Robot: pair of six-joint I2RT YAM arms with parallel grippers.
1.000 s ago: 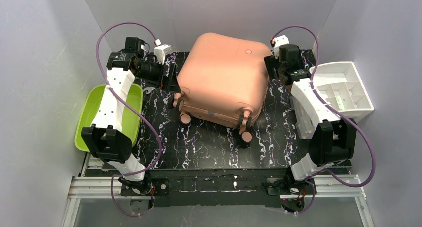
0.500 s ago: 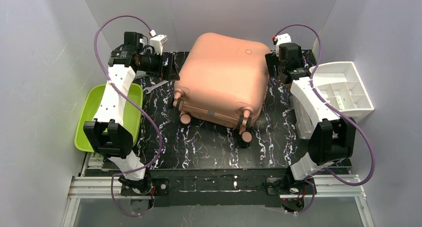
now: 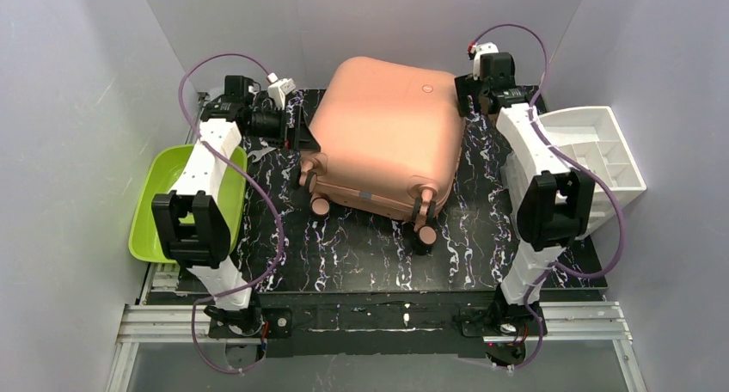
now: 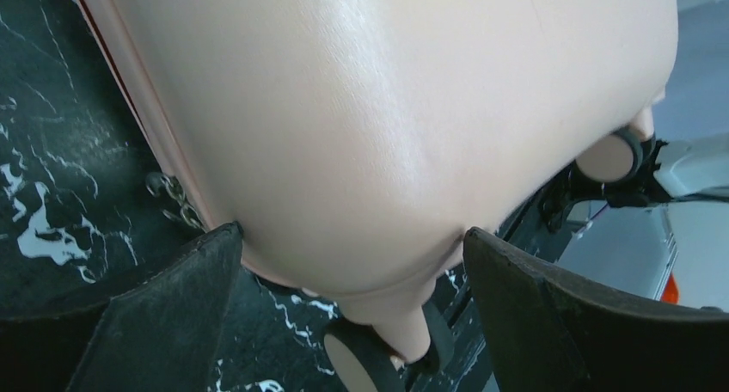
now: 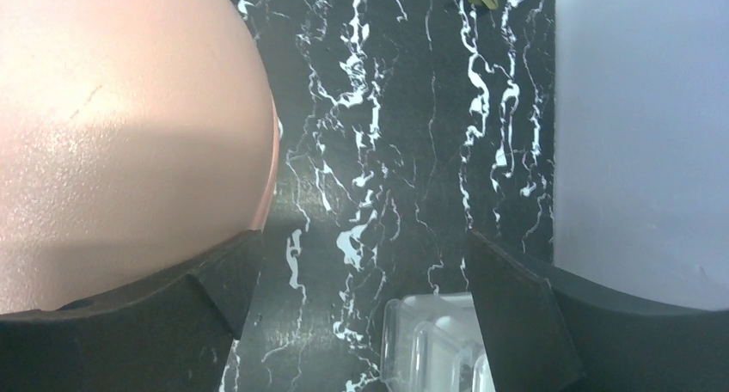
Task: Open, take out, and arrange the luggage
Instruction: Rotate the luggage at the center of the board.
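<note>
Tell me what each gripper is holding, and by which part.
Nothing is held. The left gripper and right gripper both stand open beside the suitcase, at its left and right sides.

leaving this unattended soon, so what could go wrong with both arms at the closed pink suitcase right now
1. The left gripper stands open around a rounded, glossy corner of the luggage; closing there, it may slide off.
2. The right gripper, also open, sits at the far right corner, with the white drawer organizer close beside that arm; a wide swing could knock it.
3. Pushed from one side only, the closed case could skid.
</note>
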